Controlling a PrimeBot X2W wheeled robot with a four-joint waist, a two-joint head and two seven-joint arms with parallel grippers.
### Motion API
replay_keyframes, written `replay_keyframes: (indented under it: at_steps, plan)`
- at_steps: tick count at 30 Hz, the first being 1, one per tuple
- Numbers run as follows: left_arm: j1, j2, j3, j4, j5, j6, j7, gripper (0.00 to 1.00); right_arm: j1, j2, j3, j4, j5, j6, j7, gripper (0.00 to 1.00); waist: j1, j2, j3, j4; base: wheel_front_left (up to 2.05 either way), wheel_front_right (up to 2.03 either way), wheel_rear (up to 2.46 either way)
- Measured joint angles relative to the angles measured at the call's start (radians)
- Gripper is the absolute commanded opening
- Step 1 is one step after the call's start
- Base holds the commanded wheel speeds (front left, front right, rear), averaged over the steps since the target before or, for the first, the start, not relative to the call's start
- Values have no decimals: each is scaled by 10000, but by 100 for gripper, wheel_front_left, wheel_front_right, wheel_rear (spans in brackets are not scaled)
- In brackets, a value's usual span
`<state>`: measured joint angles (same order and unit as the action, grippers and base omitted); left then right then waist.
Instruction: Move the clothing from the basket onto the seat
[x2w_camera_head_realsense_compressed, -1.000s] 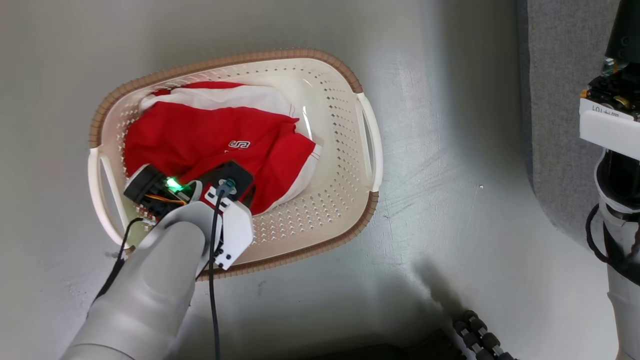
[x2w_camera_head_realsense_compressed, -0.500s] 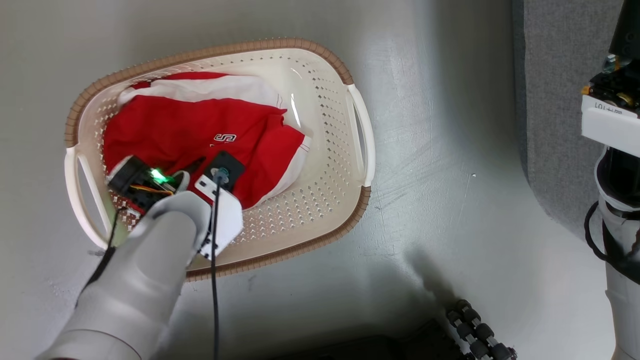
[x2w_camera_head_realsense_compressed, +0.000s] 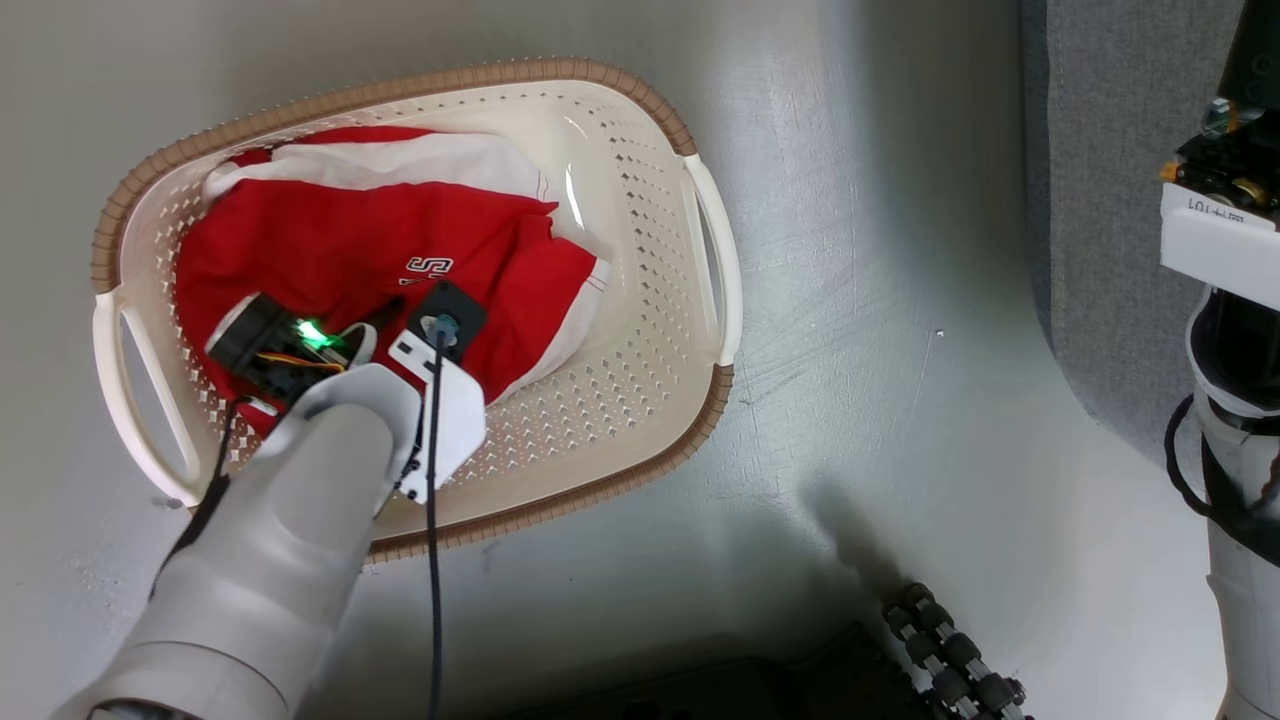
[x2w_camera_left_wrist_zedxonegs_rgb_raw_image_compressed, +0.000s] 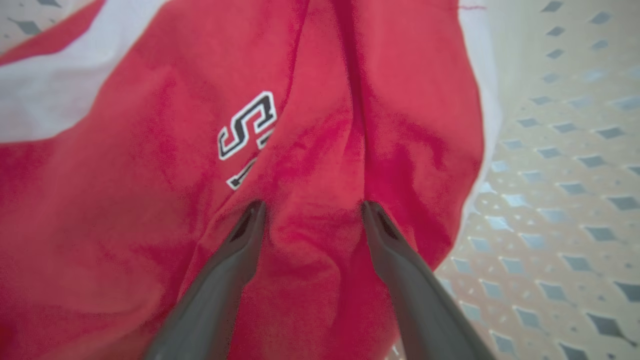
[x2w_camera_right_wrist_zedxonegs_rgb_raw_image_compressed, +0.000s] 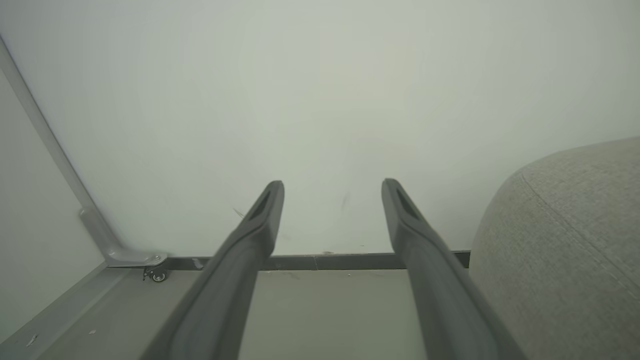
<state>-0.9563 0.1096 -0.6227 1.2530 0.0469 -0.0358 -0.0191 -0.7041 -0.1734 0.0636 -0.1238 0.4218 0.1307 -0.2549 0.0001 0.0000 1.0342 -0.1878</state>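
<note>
Clothing lies heaped in the left half of the basket, which stands on the grey floor. The basket's right half shows bare perforated bottom. The seat is well apart from it, beyond the basket's right handle.

My left gripper is down inside the basket at the heap's near edge, jaws wide, with nothing held yet. Both fingertips touch the red cloth, and a raised fold runs between them. I judge this to be the moment before the pinch. I would press a little deeper, so the 2 fingers close around the fold rather than skim its top layer, and then shut fully. After that I would lift straight up until the hanging cloth clears the brown rim. The basket looks light, and a sideways pull could drag it across the floor.

My right gripper hangs empty with its jaws wide, facing a pale wall, with the seat's rounded edge just beside it.

The cloth is bright red, soft and matt, crumpled into deep creases. A broad white band runs along the heap's far edge, and white trim follows its right edge. Black-and-white lettering sits just beyond my fingertips. I cannot tell where 1 garment ends and another begins.
</note>
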Motion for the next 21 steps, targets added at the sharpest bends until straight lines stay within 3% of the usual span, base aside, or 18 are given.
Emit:
replay_keyframes:
  at_steps: [8,14,18,19,21]
  plan:
    - [-262,311,105,102,-61,-71,-88,100,-160,44,13,-36,0,0,0,100,0,0,170,-110,0,0,0]
    - [-319,-366,50,107,-65,391,13,100,-157,23,-123,-31,-15,0,0,100,0,0,207,-63,0,0,0]
    - [-326,-215,77,121,-79,387,-2,100,-158,21,-94,-33,-15,0,0,100,0,0,232,-47,0,0,0]
    - [-326,-148,79,132,-79,387,-6,95,-157,23,-88,-31,-15,0,0,100,0,0,232,-45,0,0,0]
    - [-328,-102,88,140,-82,347,-136,33,-157,23,-67,-33,-15,0,0,100,0,0,233,-44,0,0,0]
